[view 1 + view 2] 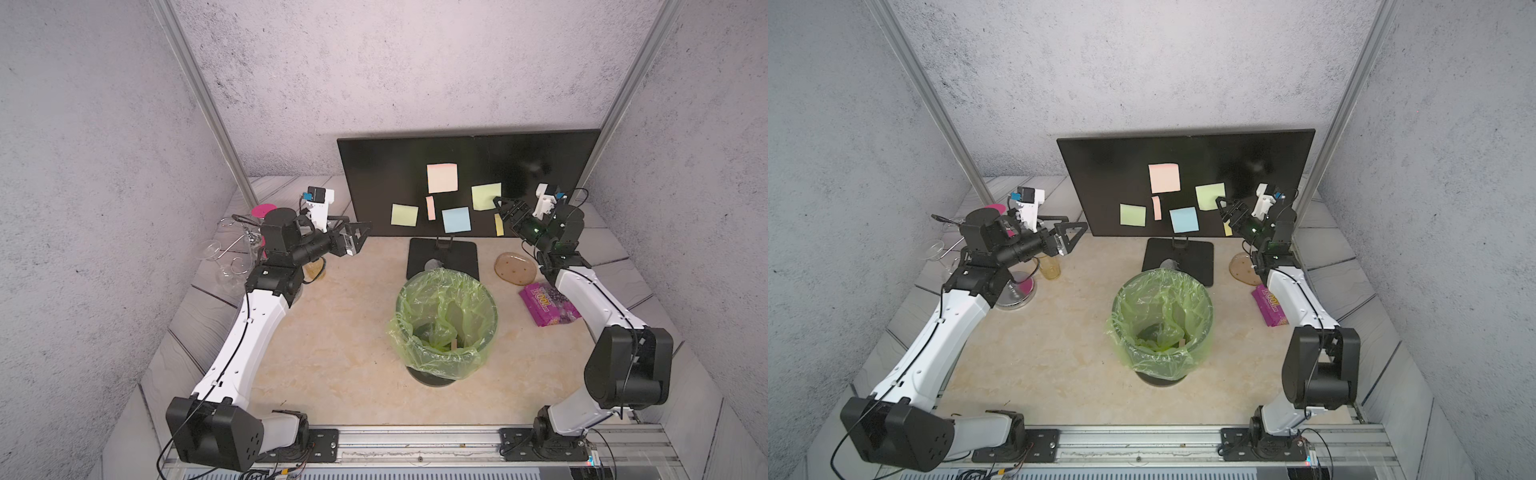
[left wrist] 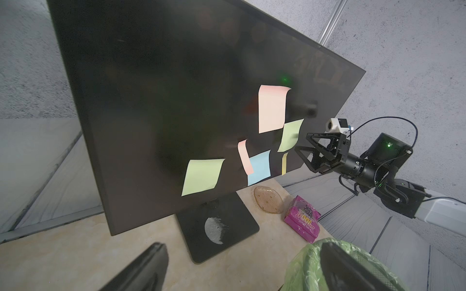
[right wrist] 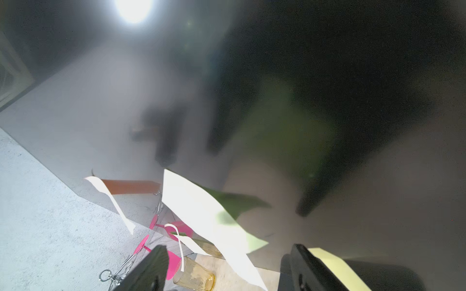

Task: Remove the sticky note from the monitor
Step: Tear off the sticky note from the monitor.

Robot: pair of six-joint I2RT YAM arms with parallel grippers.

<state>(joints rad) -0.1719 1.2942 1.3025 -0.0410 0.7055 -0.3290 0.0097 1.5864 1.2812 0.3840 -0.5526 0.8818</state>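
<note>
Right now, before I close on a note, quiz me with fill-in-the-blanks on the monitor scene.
1. The right gripper, jaws apart, is nearest a ___ sticky note on the monitor.
2. The square note straight above the monitor's base is ___.
3. The left gripper stands ___ and empty, away from the screen.
Missing words: green; blue; open.

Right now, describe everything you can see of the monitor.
The monitor is a wide, flat black screen, dark and glossy, with a thin bezel, standing at the back of the table on a slim neck and a flat rectangular black base marked by a pale grey patch. Six sticky notes cling to its lower middle: pink, green, blue and yellow. The open right gripper is at the nearest green note's edge; contact is unclear.
</note>
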